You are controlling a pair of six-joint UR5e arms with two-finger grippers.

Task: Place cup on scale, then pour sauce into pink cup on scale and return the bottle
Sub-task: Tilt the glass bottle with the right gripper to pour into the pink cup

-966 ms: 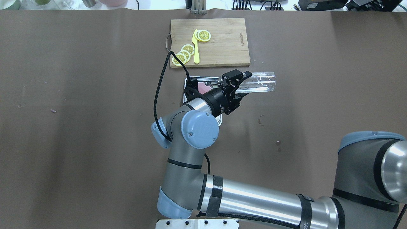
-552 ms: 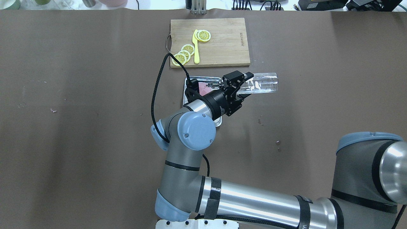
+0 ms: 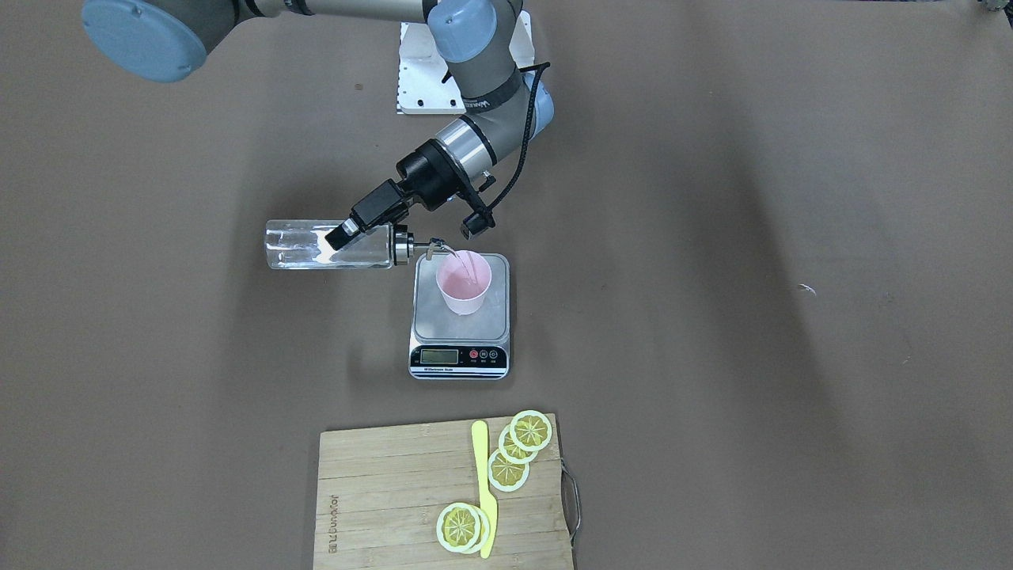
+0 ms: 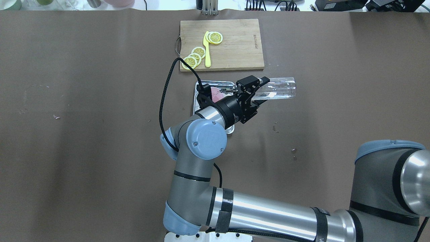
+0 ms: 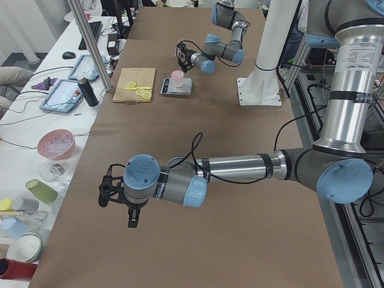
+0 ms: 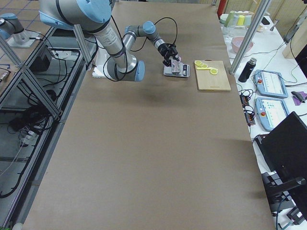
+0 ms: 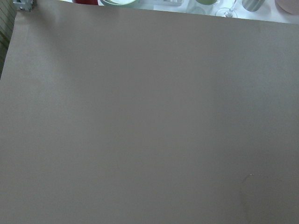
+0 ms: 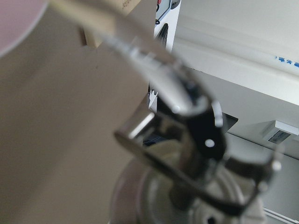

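Note:
The pale pink cup (image 3: 464,283) stands upright on the scale (image 3: 428,318) in mid-table. My right gripper (image 3: 347,234) is shut on the clear glass bottle (image 3: 305,245), held about level just beside the scale. The bottle's silver spout (image 3: 431,248) is over the cup's rim, and a thin clear stream of sauce (image 3: 467,267) falls into the cup. In the overhead view the bottle (image 4: 280,88) points toward the scale, and the cup (image 4: 216,93) is partly hidden by my wrist. My left gripper (image 5: 118,197) shows only in the exterior left view, low over the table; I cannot tell whether it is open or shut.
A wooden cutting board (image 3: 380,491) with lemon slices (image 3: 518,451) and a yellow knife (image 3: 483,491) lies beyond the scale, far from the robot. Bowls, cups and tablets line the table's far side (image 5: 57,144). The left wrist view shows mostly brown table cover (image 7: 149,116).
My right arm has shifted a little, its elbow moving left. The bottle's base has moved slightly right while the gripper stays shut on it.

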